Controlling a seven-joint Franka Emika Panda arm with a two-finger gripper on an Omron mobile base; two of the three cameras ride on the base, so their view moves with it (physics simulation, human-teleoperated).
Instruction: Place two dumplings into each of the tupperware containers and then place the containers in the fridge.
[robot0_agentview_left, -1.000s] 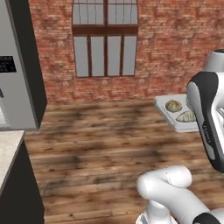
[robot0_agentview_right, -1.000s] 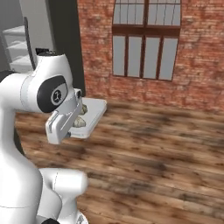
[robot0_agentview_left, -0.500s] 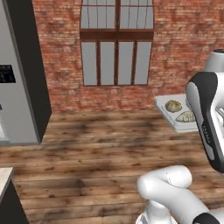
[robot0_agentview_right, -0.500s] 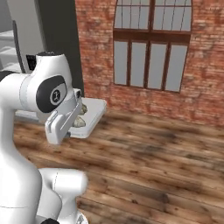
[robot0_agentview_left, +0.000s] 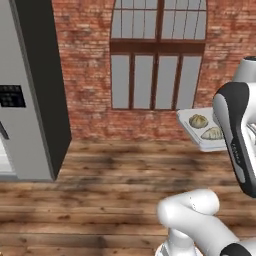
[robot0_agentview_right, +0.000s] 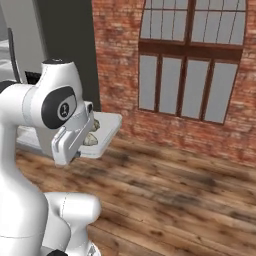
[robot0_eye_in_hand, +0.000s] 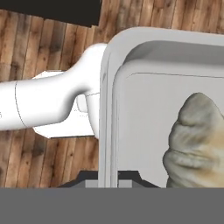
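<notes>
**Loaded container in transit, fridge not yet reached**

Tupperware container (robot0_agentview_left: 200, 131) rides level at the arm's end, two dumplings (robot0_agentview_left: 198, 120) inside. Gripper (robot0_eye_in_hand: 108, 177) clenched on its near rim. Filling looks done for this tray; fridge (robot0_agentview_left: 30, 90) stands well apart, off to the arm's left. Placement remains.

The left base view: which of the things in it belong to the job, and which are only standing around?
Belong to the job:
- tupperware container, carried above the floor
- two dumplings in it
- fridge, at the left

Only around:
- brick wall
- arched window
- wooden floor
</notes>
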